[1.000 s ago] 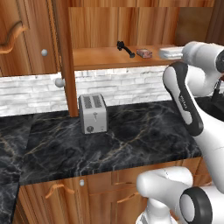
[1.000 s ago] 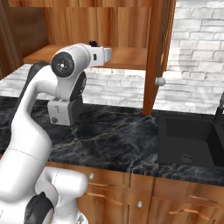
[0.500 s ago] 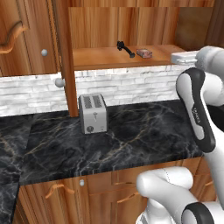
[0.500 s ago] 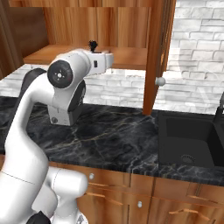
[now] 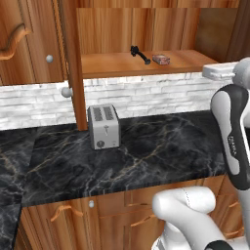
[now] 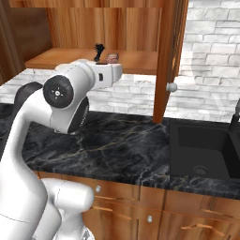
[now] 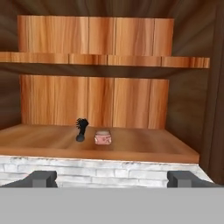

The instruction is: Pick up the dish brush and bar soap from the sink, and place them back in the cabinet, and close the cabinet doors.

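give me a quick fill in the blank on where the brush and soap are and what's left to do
The dish brush and bar soap both lie on the cabinet's bottom ____.
In the hand view, the soap sits to the ____ of the brush.
The cabinet doors are ____.
The gripper holds ____.

Missing words: shelf; right; open; nothing
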{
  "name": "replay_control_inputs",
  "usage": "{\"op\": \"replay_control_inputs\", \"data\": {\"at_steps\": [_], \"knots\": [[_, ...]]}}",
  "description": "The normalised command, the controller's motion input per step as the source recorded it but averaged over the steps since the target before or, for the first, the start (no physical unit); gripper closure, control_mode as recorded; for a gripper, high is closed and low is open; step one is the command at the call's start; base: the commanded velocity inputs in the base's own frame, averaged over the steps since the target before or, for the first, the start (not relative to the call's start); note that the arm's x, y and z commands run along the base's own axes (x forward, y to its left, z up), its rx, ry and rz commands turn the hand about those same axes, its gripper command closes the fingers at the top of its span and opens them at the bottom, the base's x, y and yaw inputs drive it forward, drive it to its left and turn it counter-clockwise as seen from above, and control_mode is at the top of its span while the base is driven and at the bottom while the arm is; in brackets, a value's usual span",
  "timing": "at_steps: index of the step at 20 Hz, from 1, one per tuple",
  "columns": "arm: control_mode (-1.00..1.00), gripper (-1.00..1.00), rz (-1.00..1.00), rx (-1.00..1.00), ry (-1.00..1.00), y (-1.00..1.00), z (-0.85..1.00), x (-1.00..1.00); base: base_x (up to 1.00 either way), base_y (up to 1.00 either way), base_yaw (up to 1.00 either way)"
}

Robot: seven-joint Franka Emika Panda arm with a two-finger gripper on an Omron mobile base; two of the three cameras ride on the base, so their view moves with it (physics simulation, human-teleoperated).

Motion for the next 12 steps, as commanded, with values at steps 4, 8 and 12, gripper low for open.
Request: {"op": "replay_control_inputs", "data": {"at_steps": [4,8,12], "knots": [[-1.00,-1.00,0.00,0.00,0.00,-0.02,0.00,-0.43,0.00,0.00,0.00],[-1.00,-1.00,0.00,0.00,0.00,-0.06,0.00,-0.50,0.00,0.00,0.00],[-1.00,-1.00,0.00,0.00,0.00,-0.15,0.00,-0.56,0.00,0.00,0.00]]}}
